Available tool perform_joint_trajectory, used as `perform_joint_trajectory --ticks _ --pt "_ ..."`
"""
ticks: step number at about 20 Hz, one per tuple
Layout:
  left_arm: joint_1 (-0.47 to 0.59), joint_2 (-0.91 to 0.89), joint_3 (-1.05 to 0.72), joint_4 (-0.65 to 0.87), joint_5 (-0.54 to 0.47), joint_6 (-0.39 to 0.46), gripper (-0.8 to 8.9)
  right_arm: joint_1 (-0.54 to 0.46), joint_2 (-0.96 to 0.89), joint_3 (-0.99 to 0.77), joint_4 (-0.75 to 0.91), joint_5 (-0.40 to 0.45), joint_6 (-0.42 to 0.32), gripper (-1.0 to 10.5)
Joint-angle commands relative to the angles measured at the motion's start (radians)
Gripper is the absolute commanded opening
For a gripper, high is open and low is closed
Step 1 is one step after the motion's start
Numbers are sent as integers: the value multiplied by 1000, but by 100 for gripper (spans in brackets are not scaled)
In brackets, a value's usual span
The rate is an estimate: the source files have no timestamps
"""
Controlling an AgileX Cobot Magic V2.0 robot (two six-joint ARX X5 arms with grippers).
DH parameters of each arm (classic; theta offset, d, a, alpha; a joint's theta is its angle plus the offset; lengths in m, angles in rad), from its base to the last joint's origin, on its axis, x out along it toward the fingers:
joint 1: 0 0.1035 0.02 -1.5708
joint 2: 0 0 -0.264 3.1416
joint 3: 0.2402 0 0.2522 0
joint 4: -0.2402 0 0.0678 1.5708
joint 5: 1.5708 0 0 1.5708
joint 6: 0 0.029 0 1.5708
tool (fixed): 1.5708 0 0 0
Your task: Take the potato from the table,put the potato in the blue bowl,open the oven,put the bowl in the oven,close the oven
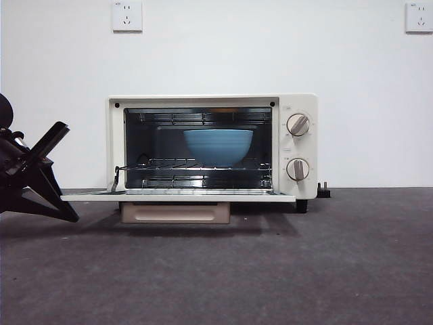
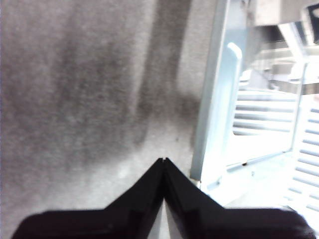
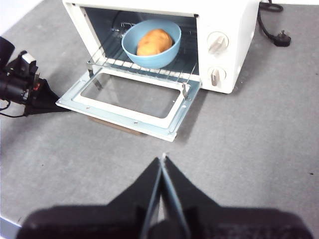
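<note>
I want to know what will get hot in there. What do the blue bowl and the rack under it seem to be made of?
The blue bowl looks like glazed ceramic, possibly melamine: smooth, evenly coloured, softly glossy with faint ridges. The rack is thin bare metal wire, silvery and bright. The door looks like a painted metal frame around a clear glass pane.

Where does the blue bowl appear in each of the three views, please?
Front view: the blue bowl sits on the wire rack inside the open oven, centre of the picture.
Left wrist view: not in it; only the oven's lowered door and the left gripper, jaws shut, show.
Right wrist view: upper centre, inside the oven, holding the potato.
Shared landmark: the lowered oven door.
</note>
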Motion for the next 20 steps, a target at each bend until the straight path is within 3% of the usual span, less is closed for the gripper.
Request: perform_joint_trajectory --ticks 1,11,20 --pt "-4 7 -4 27 76 -17 -8 0 0 -5 14 0 8 -12" --pt "3 -82 38 76 120 -75 -8 0 0 -5 16 0 9 -12" --pt "2 -82 237 83 113 -130 -8 0 0 -5 16 0 35 -12"
